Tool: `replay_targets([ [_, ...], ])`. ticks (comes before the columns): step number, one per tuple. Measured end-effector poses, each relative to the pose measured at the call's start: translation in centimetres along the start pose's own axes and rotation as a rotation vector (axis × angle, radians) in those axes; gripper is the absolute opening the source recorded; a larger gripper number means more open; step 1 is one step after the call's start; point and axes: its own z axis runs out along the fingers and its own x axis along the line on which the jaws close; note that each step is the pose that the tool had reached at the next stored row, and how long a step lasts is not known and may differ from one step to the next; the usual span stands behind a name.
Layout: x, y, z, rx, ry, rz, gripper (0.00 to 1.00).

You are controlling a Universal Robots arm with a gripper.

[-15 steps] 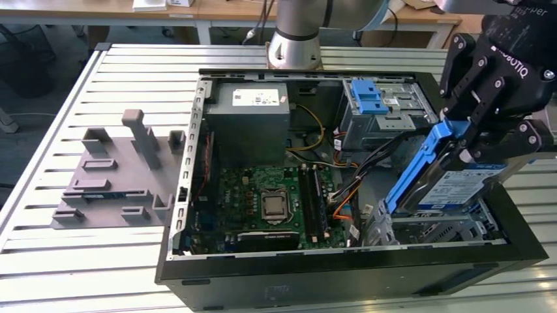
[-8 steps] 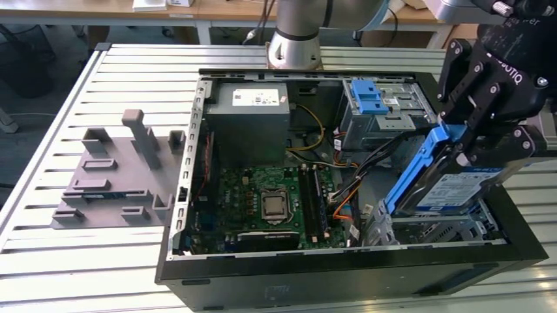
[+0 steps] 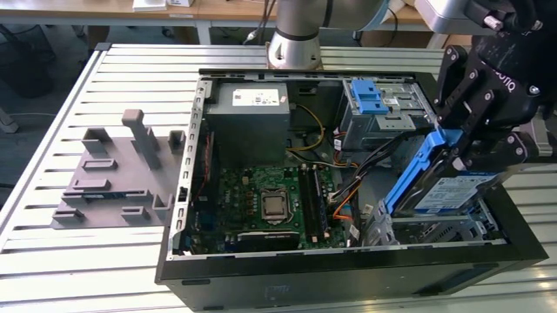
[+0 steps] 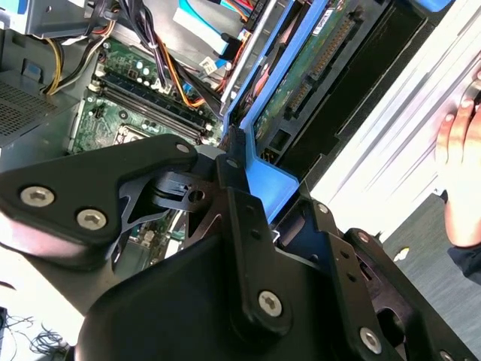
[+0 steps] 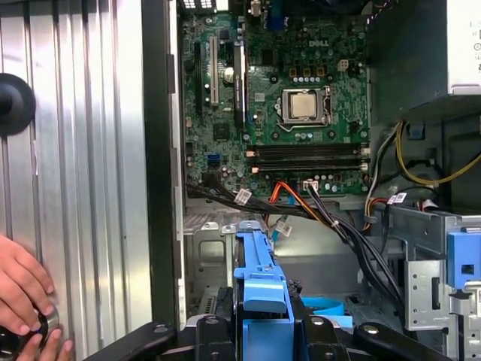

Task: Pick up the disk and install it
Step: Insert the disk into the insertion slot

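My gripper is shut on the disk, a silver drive with a white and blue label in a blue carrier frame. The disk hangs tilted, its lower end just above the grey drive bay at the case's corner on the exterior view's right. In the second wrist view the black fingers clamp the blue frame, and the disk's green circuit side faces the camera. In the first wrist view the blue frame sticks out ahead of the gripper toward the case floor.
The open black case holds the motherboard, a grey power supply, a drive cage with a blue bracket and loose cables. A grey fixture lies on the slatted table. A person's hand rests beside the case.
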Motion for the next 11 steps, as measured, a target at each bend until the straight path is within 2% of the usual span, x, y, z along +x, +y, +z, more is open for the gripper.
replay_targets([
  [11,0.01,0.01,0.98,0.0,0.0,0.0,0.37],
])
